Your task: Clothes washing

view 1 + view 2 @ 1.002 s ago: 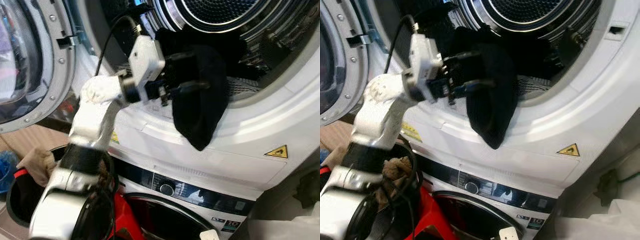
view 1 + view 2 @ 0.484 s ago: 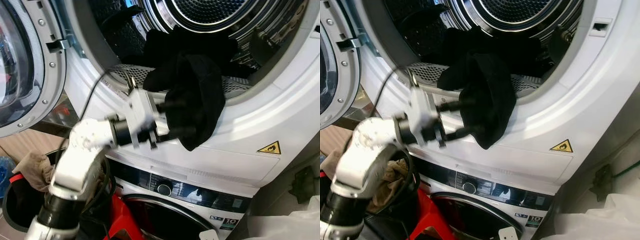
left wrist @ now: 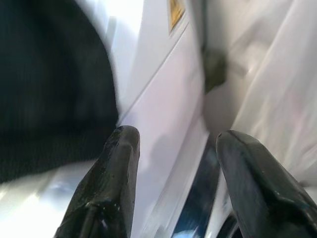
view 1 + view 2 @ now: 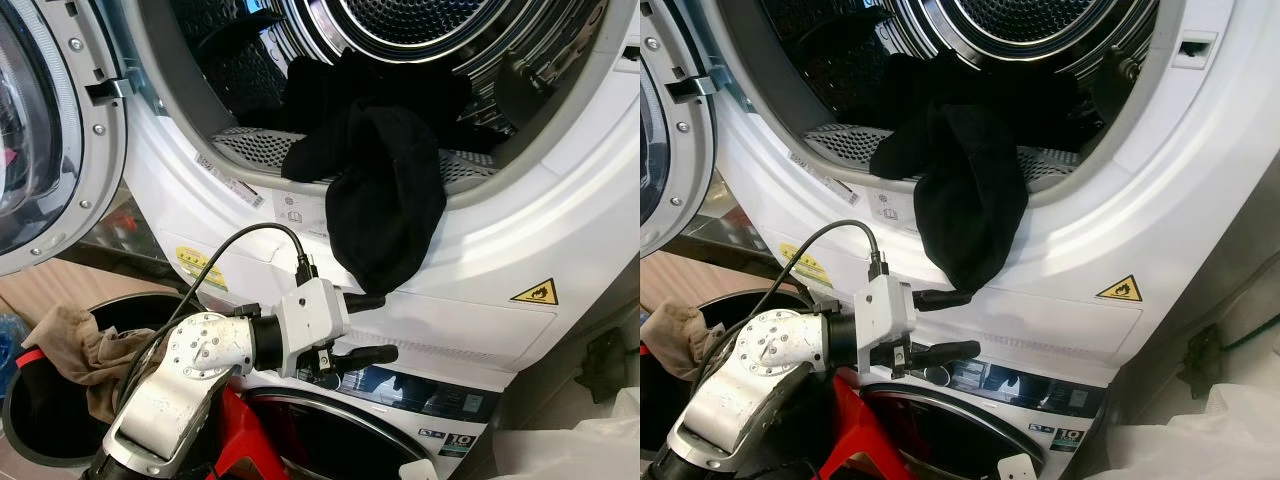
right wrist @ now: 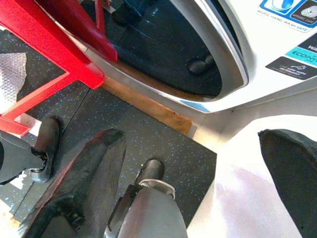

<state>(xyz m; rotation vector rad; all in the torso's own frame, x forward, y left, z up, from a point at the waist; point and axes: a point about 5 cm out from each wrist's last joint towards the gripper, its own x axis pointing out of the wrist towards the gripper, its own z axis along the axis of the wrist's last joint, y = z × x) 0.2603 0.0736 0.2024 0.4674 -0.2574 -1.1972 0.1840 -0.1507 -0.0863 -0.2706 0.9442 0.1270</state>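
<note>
A black garment [image 4: 385, 210] hangs half out of the upper machine's open drum [image 4: 430, 40], draped over the white rim [image 4: 500, 235]. My left gripper [image 4: 388, 326] sits just below the garment's lower tip, open and empty, in front of the white front panel. In the left wrist view its fingers [image 3: 111, 173] stand apart, with the black garment [image 3: 49, 89] beside them. My right gripper [image 5: 190, 139] hangs low, open and empty, over the floor by the lower washer's glass door [image 5: 163, 54].
The upper machine's round door [image 4: 40, 130] stands open at the left. A black basket [image 4: 30, 420] with a beige cloth [image 4: 75, 340] sits at lower left. A red frame [image 5: 59, 39] stands before the lower washer's control strip [image 4: 440, 400]. White plastic [image 4: 580, 445] lies at lower right.
My left arm has dropped from the drum opening to below the rim. The black garment stays draped over the rim, no longer between the fingers.
</note>
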